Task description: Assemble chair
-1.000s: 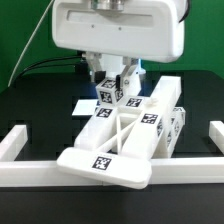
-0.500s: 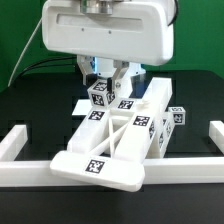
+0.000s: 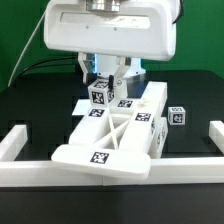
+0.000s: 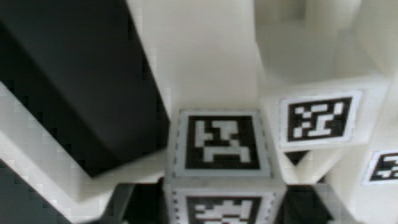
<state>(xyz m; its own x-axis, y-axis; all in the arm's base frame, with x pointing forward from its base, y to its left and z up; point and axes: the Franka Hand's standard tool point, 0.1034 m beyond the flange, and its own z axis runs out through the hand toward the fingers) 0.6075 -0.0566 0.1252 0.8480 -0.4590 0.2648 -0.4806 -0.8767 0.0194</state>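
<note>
The partly built white chair [image 3: 118, 135] lies on the black table. Its crossed frame points toward the camera and a flat tagged panel [image 3: 100, 158] sits at the front. My gripper [image 3: 107, 86] hangs over the chair's far end, shut on a white tagged block [image 3: 99, 97] that stands against the frame. In the wrist view this block [image 4: 222, 150] fills the middle, with a dark finger [image 4: 135, 202] on each side and the chair's white bars [image 4: 311, 60] behind it. A loose small tagged block [image 3: 177, 116] lies apart from the chair on the exterior view's right.
A low white border rail [image 3: 20, 142] runs round the sides and the front [image 3: 185, 172] of the work area. A flat white sheet [image 3: 80, 105] lies behind the chair. A green wall is at the back.
My gripper has shifted with the held block toward the exterior view's left. The chair has swung the same way. The small block on the right now lies apart from it.
</note>
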